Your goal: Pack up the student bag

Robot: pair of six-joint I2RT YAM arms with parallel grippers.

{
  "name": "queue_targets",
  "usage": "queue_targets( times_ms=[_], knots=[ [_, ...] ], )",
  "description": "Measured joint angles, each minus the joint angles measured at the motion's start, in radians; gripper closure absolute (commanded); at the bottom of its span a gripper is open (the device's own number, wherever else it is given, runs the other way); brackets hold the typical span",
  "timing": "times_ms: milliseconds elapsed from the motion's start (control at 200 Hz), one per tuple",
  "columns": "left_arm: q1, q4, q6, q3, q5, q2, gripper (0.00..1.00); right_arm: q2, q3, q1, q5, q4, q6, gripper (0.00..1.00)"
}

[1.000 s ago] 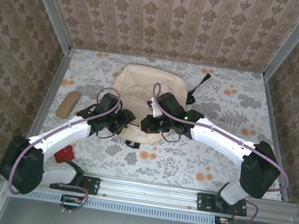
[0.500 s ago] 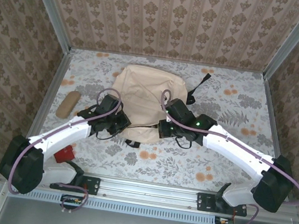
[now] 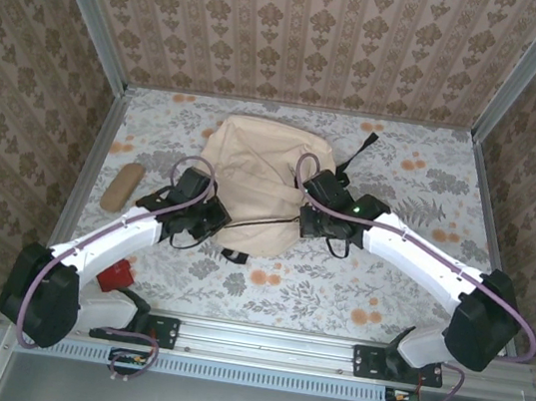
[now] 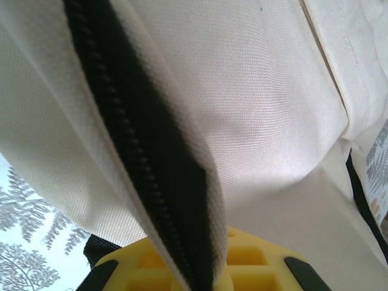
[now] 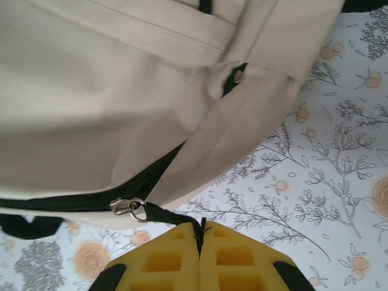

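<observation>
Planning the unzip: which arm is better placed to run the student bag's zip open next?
Right. The right gripper is shut on the black zip pull; the left gripper only pinches the student bag by its zipper edge, likely steadying it.

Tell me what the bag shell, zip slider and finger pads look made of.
Student bag shell: cream woven cloth, matte, likely canvas or polyester; weave shows. Zip slider: metal, silvery and shiny. Zip pull: black woven tape, probably. Finger pads: yellow moulded rubber or plastic, gridded, matte.
</observation>
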Motion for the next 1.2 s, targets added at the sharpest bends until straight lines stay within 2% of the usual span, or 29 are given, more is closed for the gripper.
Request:
queue_targets(
  times_ms=[355, 570, 615, 755, 820, 955, 1080, 1200],
  knots=[
    [0.055, -0.014, 0.051, -0.006, 0.018, -0.024, 0.99, 0.146, 0.085, -0.064, -0.002, 0.020, -0.045, 1.00],
    [0.154, -0.062, 0.128, 0.000, 0.017, -0.024, 0.96, 0.151, 0.090, -0.057, -0.163, 0.051, -0.093, 1.00],
    [0.182, -0.082, 0.149, 0.008, 0.016, -0.024, 0.89, 0.149, 0.090, -0.050, -0.208, 0.061, -0.095, 1.00],
    [0.237, -0.158, 0.202, 0.043, -0.010, -0.026, 0.52, 0.148, 0.089, -0.016, -0.333, 0.104, -0.088, 1.00],
    [0.242, -0.187, 0.214, 0.055, -0.008, -0.042, 0.42, 0.149, 0.089, 0.000, -0.372, 0.130, -0.081, 1.00],
    [0.219, -0.213, 0.177, 0.047, 0.023, -0.125, 0.31, 0.149, 0.089, 0.029, -0.420, 0.159, -0.073, 1.00],
    [0.167, -0.160, 0.079, -0.015, 0.064, -0.220, 0.28, 0.149, 0.089, 0.035, -0.444, 0.168, -0.062, 1.00],
    [0.111, -0.099, -0.006, -0.043, 0.087, -0.211, 0.24, 0.149, 0.085, 0.035, -0.457, 0.178, -0.061, 1.00]
  ],
)
